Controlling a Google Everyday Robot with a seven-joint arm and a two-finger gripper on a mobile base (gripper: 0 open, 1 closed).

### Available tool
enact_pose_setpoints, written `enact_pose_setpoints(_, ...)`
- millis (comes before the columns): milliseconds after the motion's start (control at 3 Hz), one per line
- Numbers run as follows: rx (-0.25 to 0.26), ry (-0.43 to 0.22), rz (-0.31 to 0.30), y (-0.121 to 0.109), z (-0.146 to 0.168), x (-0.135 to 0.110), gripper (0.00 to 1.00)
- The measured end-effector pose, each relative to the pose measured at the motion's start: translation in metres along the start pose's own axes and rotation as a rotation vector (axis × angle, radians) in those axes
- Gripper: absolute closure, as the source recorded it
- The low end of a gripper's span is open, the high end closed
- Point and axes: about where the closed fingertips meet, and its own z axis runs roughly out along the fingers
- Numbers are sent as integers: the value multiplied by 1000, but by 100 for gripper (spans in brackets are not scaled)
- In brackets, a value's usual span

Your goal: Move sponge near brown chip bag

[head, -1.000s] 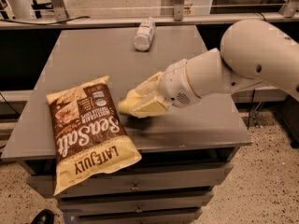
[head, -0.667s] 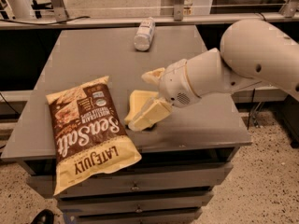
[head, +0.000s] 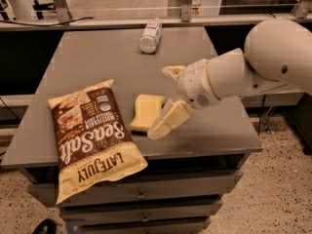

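Note:
The pale yellow sponge [head: 146, 112] lies flat on the grey table [head: 92, 57], just right of the brown chip bag [head: 90, 135]. The bag lies flat at the table's front left, and its lower end hangs over the front edge. My gripper [head: 160, 102] is open just right of the sponge. One finger [head: 169, 119] lies low beside the sponge's right edge and the other [head: 171, 71] is raised behind it. Nothing is held. The white arm reaches in from the right.
A small white bottle [head: 150, 35] lies on its side at the table's back centre. Drawers [head: 141, 195] sit under the tabletop. A rail and a dark shelf run behind the table, with speckled floor around it.
The gripper has opened and let go of the sponge, which now rests on the table beside the bag. The gripper has drawn back a little to the right.

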Motion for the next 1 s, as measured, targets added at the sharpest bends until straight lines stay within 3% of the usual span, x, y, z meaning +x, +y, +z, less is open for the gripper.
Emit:
enact_pose_setpoints(333, 68, -11, 17, -32, -40, 31, 0)
enact_pose_setpoints(667, 173, -4, 39, -69, -99, 74, 0)
enact_pose_setpoints(1000, 182, -7, 34, -73, -103, 70, 0)
